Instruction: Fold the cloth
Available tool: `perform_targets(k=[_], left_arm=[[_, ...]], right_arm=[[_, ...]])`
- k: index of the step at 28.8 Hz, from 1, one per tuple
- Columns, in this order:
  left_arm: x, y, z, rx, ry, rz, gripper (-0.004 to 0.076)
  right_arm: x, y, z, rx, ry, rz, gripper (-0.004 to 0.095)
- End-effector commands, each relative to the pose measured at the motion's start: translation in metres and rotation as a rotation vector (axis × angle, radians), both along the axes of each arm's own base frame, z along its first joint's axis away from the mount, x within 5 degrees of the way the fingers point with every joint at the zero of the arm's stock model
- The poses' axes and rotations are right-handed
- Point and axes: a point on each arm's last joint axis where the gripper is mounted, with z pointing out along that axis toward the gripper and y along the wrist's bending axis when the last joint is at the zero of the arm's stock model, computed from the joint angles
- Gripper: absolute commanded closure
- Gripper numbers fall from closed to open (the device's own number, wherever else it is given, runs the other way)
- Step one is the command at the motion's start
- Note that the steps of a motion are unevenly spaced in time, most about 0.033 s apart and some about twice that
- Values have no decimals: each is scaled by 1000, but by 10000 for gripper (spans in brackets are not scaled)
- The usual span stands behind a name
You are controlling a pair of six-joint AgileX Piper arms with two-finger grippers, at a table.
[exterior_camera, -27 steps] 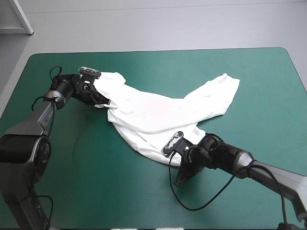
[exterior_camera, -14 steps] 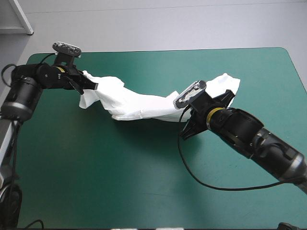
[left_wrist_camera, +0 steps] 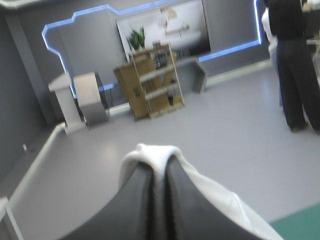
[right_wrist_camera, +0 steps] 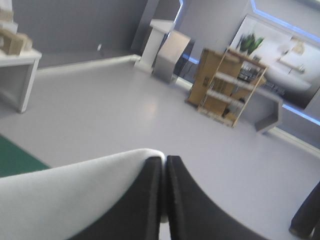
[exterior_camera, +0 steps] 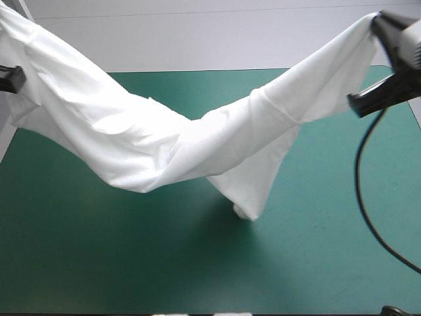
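Note:
The white T-shirt [exterior_camera: 164,141] hangs stretched between both raised arms and sags in the middle above the table. One loose part droops down, and its tip [exterior_camera: 247,210] hangs over the teal-green cover. My left gripper [exterior_camera: 8,78] is at the high view's left edge, mostly out of view. In the left wrist view that gripper [left_wrist_camera: 160,165] is shut on the T-shirt [left_wrist_camera: 215,195], with white cloth wrapped over the fingertips. My right gripper [exterior_camera: 385,27] holds the other end high at the far right. In its own view the right gripper [right_wrist_camera: 164,162] is shut on the T-shirt [right_wrist_camera: 65,200].
The teal-green table [exterior_camera: 99,263] lies below the hanging shirt, its far edge behind the sagging cloth. Both wrist views look level into the room above the table.
Both grippers have risen and moved far apart toward the table's left and right sides. The T-shirt has been pulled up off the cover into a hanging span.

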Motion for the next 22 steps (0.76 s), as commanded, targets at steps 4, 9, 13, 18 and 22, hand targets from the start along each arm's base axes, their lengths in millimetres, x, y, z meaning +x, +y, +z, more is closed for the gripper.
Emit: perform_targets(k=[4, 9, 13, 18, 22], left_arm=[[-76, 7, 53, -87, -387, -11, 705], [-118, 11, 67, -96, -533, -7, 705], [-117, 11, 67, -83, -524, 0, 705], [-81, 11, 54, -44, -351, 42, 705], [-17, 5, 28, -28, -141, 41, 705]], right_arm=[[-44, -48, 45, 87, -274, -45, 922], [-58, -63, 54, 104, -336, -55, 922], [-58, -62, 54, 96, -336, -54, 922], [-47, -52, 50, 66, -275, -58, 921], [-22, -38, 38, -25, -146, -150, 922]])
